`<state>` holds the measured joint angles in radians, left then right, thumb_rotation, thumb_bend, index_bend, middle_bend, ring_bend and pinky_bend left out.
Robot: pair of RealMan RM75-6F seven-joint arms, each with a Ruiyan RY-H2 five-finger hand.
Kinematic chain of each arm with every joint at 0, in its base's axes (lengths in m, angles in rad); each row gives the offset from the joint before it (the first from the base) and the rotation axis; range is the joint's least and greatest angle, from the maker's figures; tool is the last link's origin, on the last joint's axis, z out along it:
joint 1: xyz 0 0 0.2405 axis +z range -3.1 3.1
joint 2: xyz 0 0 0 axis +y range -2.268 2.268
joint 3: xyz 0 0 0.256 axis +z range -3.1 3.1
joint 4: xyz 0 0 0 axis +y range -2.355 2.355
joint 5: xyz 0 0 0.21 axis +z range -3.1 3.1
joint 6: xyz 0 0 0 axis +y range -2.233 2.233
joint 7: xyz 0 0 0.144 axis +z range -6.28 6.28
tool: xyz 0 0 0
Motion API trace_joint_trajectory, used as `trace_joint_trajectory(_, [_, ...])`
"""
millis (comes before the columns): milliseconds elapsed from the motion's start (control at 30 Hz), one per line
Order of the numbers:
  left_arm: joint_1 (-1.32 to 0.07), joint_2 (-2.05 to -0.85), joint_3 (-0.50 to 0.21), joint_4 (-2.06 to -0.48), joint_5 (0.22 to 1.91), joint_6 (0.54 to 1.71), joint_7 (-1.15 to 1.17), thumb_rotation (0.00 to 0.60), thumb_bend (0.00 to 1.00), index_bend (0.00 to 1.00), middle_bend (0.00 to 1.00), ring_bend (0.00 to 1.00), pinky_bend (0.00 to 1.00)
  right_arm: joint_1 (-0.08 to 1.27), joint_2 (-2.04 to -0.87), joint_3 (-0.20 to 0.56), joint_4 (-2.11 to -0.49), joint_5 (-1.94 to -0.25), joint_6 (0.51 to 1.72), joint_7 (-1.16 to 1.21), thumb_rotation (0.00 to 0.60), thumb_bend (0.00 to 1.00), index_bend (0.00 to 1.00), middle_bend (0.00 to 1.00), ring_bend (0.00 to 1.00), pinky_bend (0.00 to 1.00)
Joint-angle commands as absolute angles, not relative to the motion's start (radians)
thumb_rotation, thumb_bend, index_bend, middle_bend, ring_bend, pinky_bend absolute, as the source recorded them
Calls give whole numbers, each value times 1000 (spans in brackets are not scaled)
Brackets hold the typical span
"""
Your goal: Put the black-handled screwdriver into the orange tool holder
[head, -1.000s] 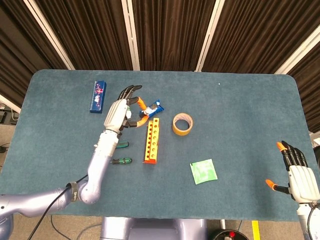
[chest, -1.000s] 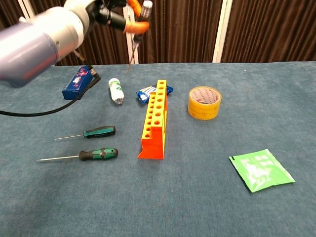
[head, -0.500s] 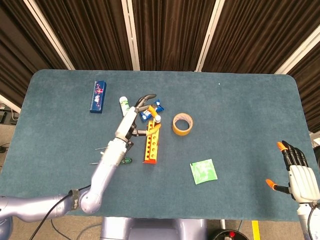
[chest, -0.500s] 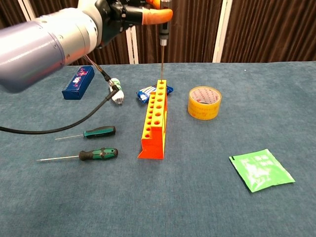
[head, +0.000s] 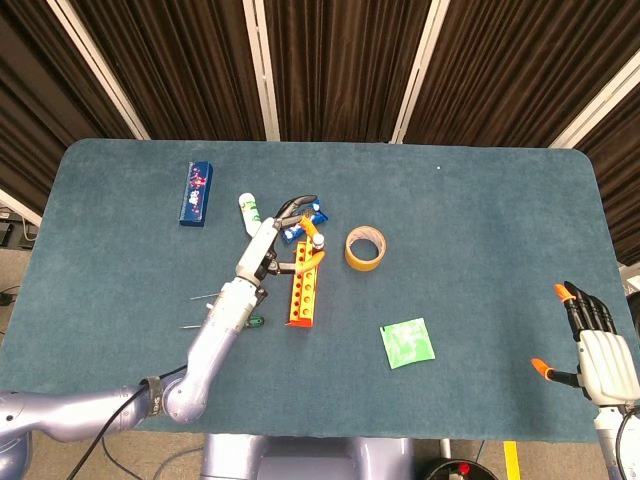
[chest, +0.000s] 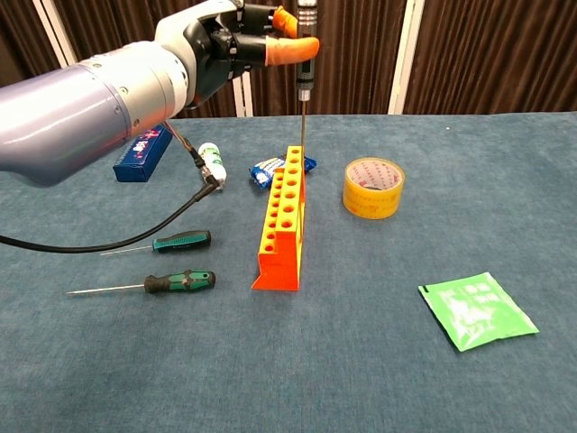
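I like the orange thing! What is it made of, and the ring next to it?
The orange tool holder looks like hard, smooth plastic: bright even colour, crisp moulded holes. The tape roll seems glossy yellowish plastic tape, probably wound on a cardboard core, though that's hard to tell.

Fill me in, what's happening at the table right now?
The left robot hand holds the black-handled screwdriver upright by its handle, its shaft pointing down at the far end of the orange tool holder. Whether the tip is in a hole yet can't be told. Two green-handled screwdrivers lie on the table. The right robot hand waits open near the table's edge.
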<state>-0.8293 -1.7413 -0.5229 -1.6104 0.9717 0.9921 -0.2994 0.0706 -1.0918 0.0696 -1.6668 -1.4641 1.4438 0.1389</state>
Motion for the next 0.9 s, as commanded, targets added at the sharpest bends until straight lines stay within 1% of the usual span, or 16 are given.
trace_joint_trajectory(33, [-832, -1747, -521, -1597, 971, 984, -317, 600, 476, 629, 96, 0, 23, 71, -1093, 70, -1667, -1462, 1442, 137, 600, 30, 14, 0, 0, 0])
trace_joint_trajectory(533, [-816, -1737, -481, -1606, 1002, 991, -323, 600, 476, 628, 98, 0, 24, 71, -1095, 71, -1665, -1463, 1445, 134, 600, 31, 14, 0, 0, 0])
trace_joint_trajectory(900, [-808, -1734, -466, -1622, 1002, 1002, -312, 600, 475, 628, 98, 0, 24, 69, -1094, 71, -1666, -1464, 1447, 136, 600, 31, 14, 0, 0, 0])
